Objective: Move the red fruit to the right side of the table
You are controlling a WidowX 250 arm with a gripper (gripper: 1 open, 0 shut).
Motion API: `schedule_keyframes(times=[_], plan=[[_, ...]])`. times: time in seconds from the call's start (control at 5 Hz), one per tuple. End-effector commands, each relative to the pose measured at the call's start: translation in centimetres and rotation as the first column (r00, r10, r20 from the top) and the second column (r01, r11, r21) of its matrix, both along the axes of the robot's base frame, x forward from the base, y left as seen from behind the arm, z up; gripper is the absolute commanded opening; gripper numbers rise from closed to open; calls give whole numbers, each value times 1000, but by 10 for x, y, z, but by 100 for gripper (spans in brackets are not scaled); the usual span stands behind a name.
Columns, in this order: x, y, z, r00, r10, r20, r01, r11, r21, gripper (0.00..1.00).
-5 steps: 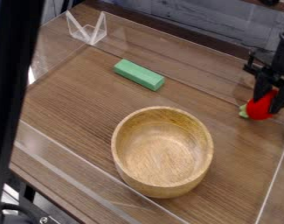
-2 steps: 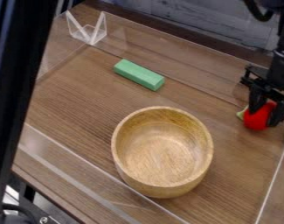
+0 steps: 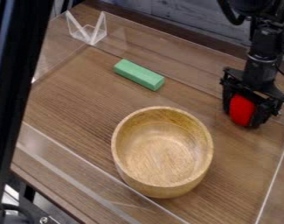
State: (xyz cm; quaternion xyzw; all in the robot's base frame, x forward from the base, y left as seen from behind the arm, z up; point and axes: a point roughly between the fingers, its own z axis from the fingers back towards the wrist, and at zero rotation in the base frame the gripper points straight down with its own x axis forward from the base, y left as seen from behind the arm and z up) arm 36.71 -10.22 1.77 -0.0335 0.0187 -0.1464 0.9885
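**Red fruit over the table's right side, gripped in the pincer**

The red fruit (image 3: 241, 108) was held in the pincer over the table's right side, close to the clear acrylic wall (image 3: 273, 188). Only its glossy red face showed; its top was hidden by the black pincer (image 3: 250, 107), which pointed straight down over it. The jaws gripped the fruit, one on either side. Well to the left lay the flat green block (image 3: 139, 74), and nearer the front stood the wooden bowl (image 3: 162, 150). A dark post (image 3: 13, 87) blocked the left edge.
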Motion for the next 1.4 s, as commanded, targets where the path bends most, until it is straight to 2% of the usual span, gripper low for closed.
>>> schedule_keyframes(times=[0.0, 0.2, 0.4, 0.6, 0.8, 1.0, 1.2], plan=[[-2, -8, 8, 1000, -19, 24, 19, 1000, -10, 0], [-8, -20, 12, 999, -19, 26, 20, 1000, -10, 0], [-14, -28, 15, 997, 69, 26, -68, 997, -22, 0], [-14, -28, 23, 998, 61, 21, -60, 998, -23, 100], [-14, -27, 30, 998, 55, 14, -55, 998, -23, 100], [-19, -22, 37, 996, 81, 22, -80, 997, -23, 100], [-24, -15, 50, 993, 108, 47, -106, 994, -27, 100]])
